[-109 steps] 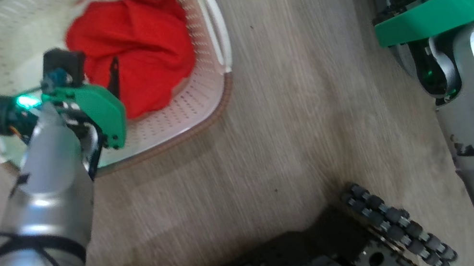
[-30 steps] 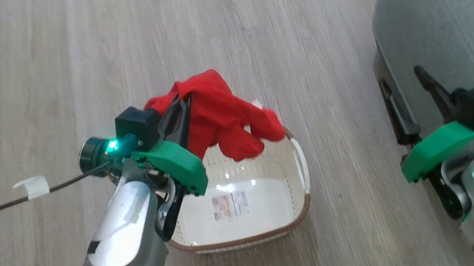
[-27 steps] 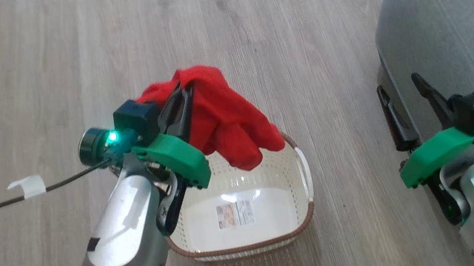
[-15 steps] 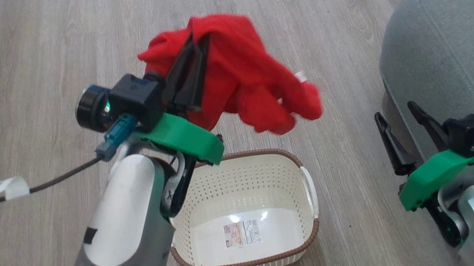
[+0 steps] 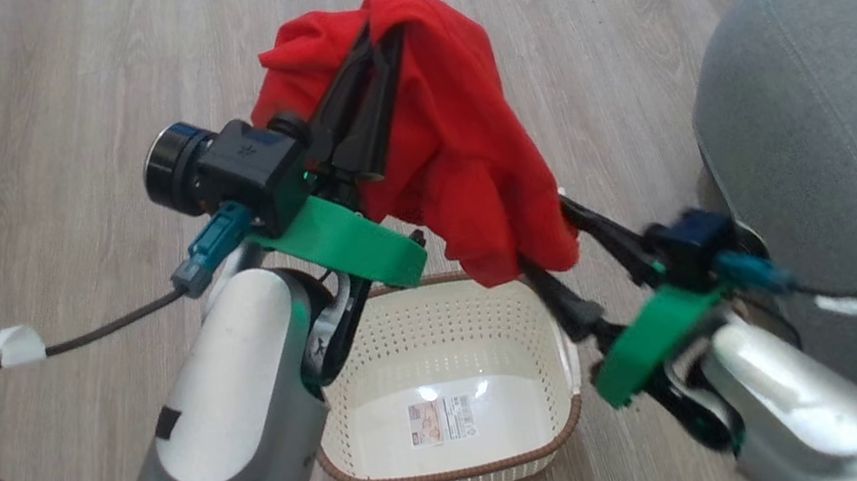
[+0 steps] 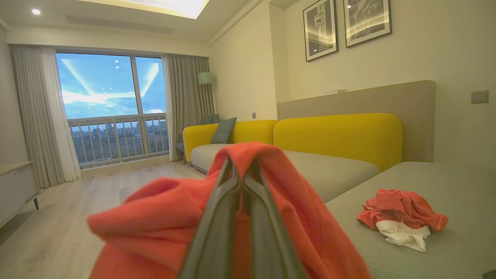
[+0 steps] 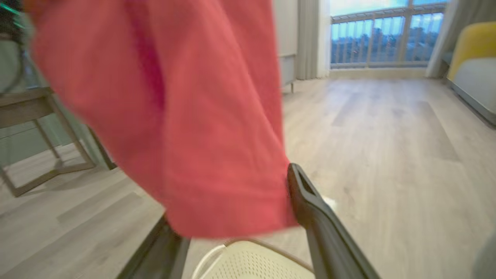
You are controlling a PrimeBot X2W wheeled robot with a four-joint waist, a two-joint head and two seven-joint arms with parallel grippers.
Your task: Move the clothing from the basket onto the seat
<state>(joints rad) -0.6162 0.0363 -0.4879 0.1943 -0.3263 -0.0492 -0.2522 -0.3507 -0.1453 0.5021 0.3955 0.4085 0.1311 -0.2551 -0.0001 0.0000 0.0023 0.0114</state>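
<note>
Red clothing [image 5: 458, 156] hangs pinched in the left claw [image 5: 378, 42], above the basket [image 5: 456, 472] at 6 o'clock. The right claw [image 5: 557, 244], fingers spread wide, at its lower hem; grey seat [image 5: 813, 120] at 3 o'clock.

The head camera sits high and looks down at the floor [image 5: 21, 127]. It sees both arms, the basket [image 5: 445, 334] and the edge of the grey seat [image 5: 813, 120] on the right.

The left wrist camera sits behind the left gripper [image 6: 243, 166]. It looks level across the room to a big window [image 6: 112, 85], very close to the red cloth [image 6: 155, 217].

The right wrist camera sits behind the right gripper [image 5: 547, 237], low down, and looks across the floor to that window. The cloth is so close there that it is blurry.

All three views share the red cloth. Head and right wrist share the basket. Head and left wrist share the seat.
</note>
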